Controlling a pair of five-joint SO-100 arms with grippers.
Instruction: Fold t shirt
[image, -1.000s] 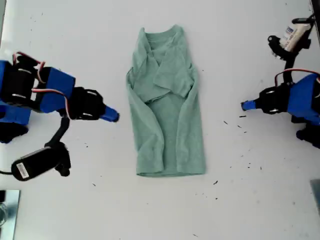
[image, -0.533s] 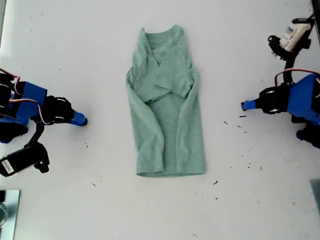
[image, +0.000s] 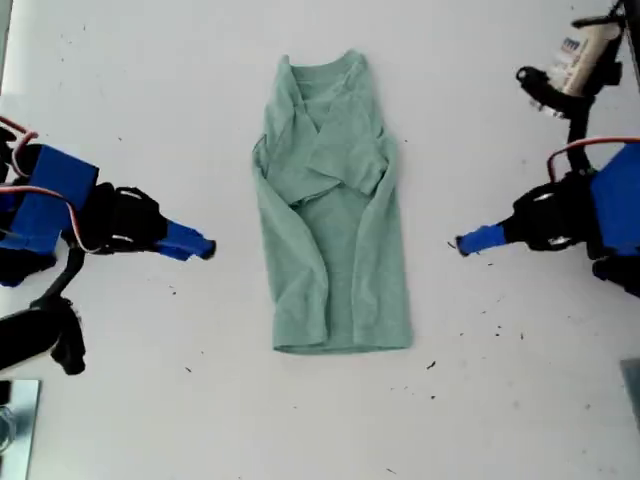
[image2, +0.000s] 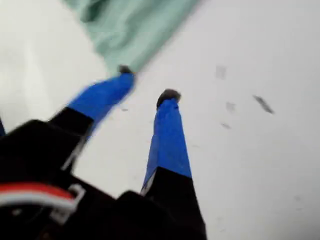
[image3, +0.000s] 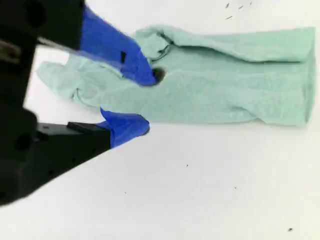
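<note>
- Lying lengthwise in the middle of the table (image: 120, 400), the t shirt (image: 335, 210) has its sides and sleeves folded in.
- Flanking it without touching, the first tool (image: 462, 244) and second tool (image: 200, 248) gape open, empty.
- Next, probably, is the hem-to-collar fold, with each tool pinching a hem corner.

- White table (image: 150, 80), matte, with dark specks (image: 490, 325) scattered mostly toward the exterior view's right.
- t shirt (image: 335, 220) lies flat on it, mid-table, sides folded in, neck toward the exterior view's top.
</note>
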